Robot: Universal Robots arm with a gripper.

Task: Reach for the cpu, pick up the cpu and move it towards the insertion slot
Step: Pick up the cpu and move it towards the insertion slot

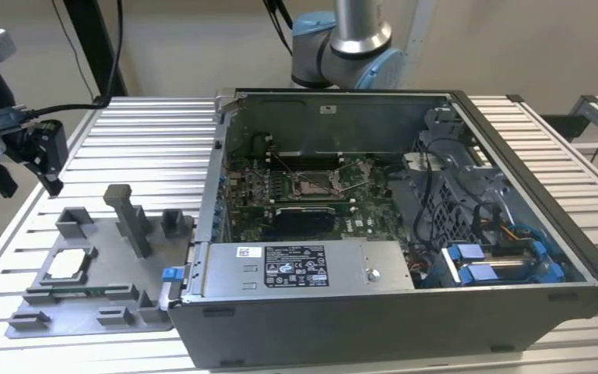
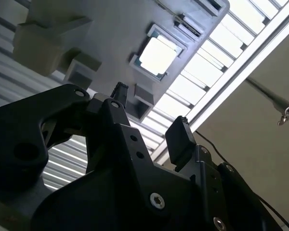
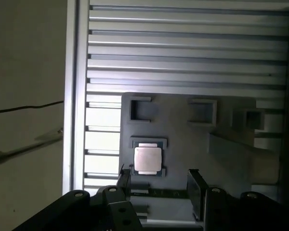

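The cpu (image 1: 68, 265) is a small pale square chip lying flat in a recess of the grey fixture plate (image 1: 91, 319), at the exterior view's left. Both wrist views look down on the cpu (image 2: 157, 56) (image 3: 148, 160). My gripper (image 1: 47, 167) hangs in the air above the plate's far left side, well clear of the chip. Its black fingers (image 3: 193, 185) stand open with nothing between them, and the gripper (image 2: 149, 115) (image 3: 159, 183) sits a little off from the chip. The insertion slot (image 1: 313, 185) is a silver-framed socket on the green board inside the open computer case.
On the fixture plate stand a tall grey post (image 1: 128, 218) and several low blocks (image 1: 174, 224). The case wall (image 1: 212, 187) rises between the plate and the slot. A silver power supply (image 1: 299, 269) and cables (image 1: 455, 202) crowd the case. All rests on a slatted metal table (image 1: 143, 132).
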